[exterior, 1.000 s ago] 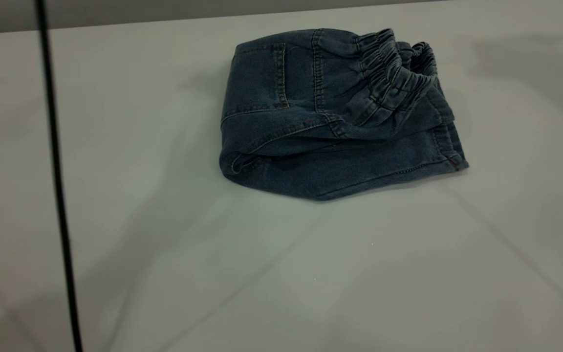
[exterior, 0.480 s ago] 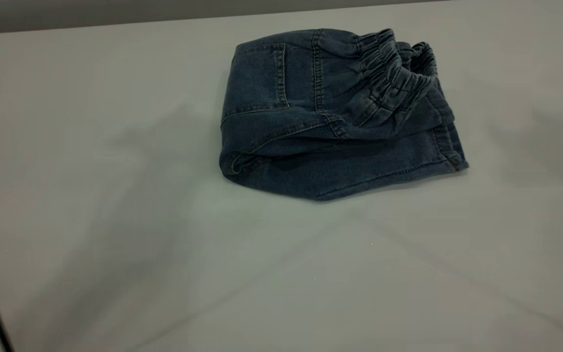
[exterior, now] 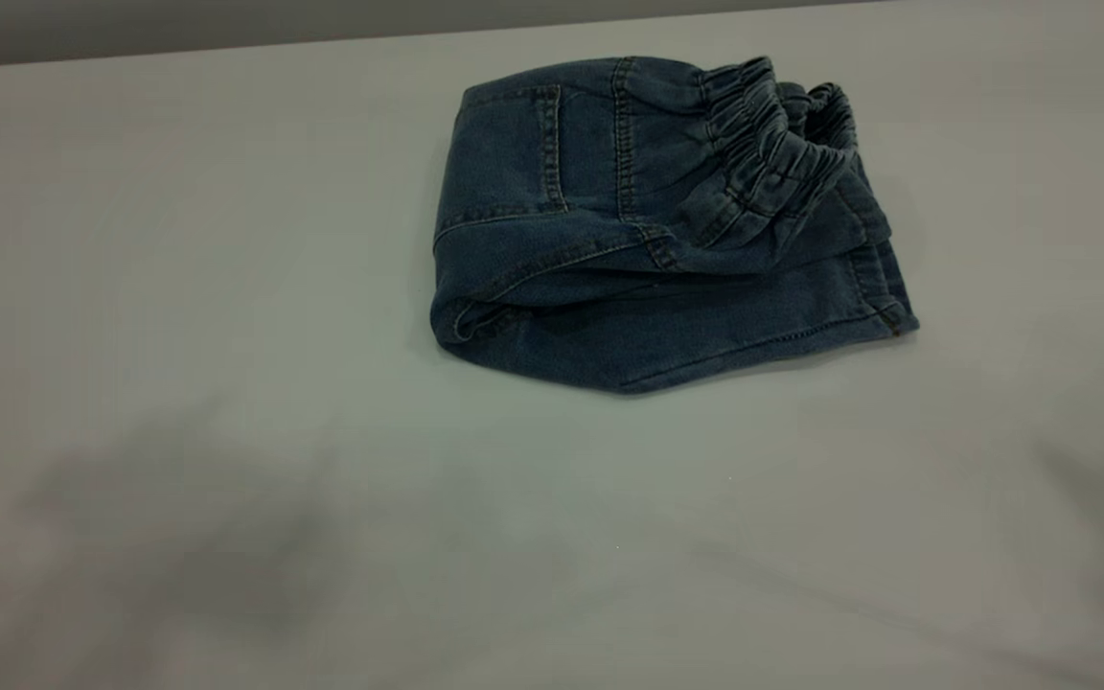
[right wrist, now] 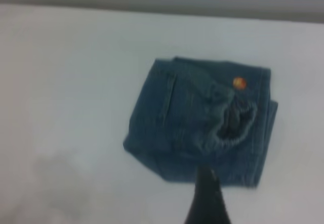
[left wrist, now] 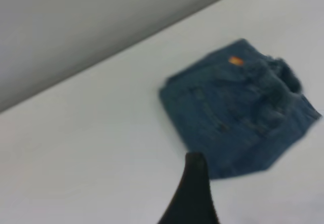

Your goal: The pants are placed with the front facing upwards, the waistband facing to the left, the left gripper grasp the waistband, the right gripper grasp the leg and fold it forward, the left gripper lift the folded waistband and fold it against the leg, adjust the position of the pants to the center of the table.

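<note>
Pants (exterior: 648, 230) lie folded; each gripper mostly cropped.

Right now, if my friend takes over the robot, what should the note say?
Left tool: pulled back above the table, away from the pants, holding nothing; only one finger shows, so open or shut is unclear.
Right tool: the same, back from the pants, one finger in view.
Pants: folded into a compact bundle, waistband lying on top toward the right, resting on the table.
Done: both folds.
Left: the bundle sits toward the far side, so it may need nudging to the center.
</note>
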`<state>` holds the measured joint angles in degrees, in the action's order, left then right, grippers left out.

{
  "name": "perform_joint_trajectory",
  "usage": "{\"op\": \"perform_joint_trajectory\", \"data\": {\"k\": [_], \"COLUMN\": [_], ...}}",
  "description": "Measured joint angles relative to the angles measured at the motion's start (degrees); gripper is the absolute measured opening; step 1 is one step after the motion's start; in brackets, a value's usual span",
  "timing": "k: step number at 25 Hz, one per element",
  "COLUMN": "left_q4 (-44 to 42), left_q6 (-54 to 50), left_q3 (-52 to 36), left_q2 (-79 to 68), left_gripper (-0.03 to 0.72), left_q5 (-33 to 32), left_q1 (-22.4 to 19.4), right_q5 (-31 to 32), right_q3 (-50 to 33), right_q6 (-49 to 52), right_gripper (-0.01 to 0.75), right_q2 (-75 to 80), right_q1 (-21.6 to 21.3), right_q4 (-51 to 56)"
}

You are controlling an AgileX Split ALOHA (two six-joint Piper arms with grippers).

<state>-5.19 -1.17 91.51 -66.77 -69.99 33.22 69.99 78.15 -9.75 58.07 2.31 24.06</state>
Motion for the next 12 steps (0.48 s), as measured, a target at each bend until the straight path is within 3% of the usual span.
{"op": "perform_joint_trajectory", "data": {"k": [12], "left_q4": [0.91], "left_q6": [0.00], "left_q3": [-23.59], "left_q2": [24.40], "left_gripper": [0.581], "left_q5": [-0.07], "left_q1": [0.00], "right_q5": [0.00], "right_q3": [-18.43], "right_q6": [-1.63], "right_gripper": [0.441], "right_q2": [-24.01], "right_q1": [0.00], "right_q4": [0.16]}}
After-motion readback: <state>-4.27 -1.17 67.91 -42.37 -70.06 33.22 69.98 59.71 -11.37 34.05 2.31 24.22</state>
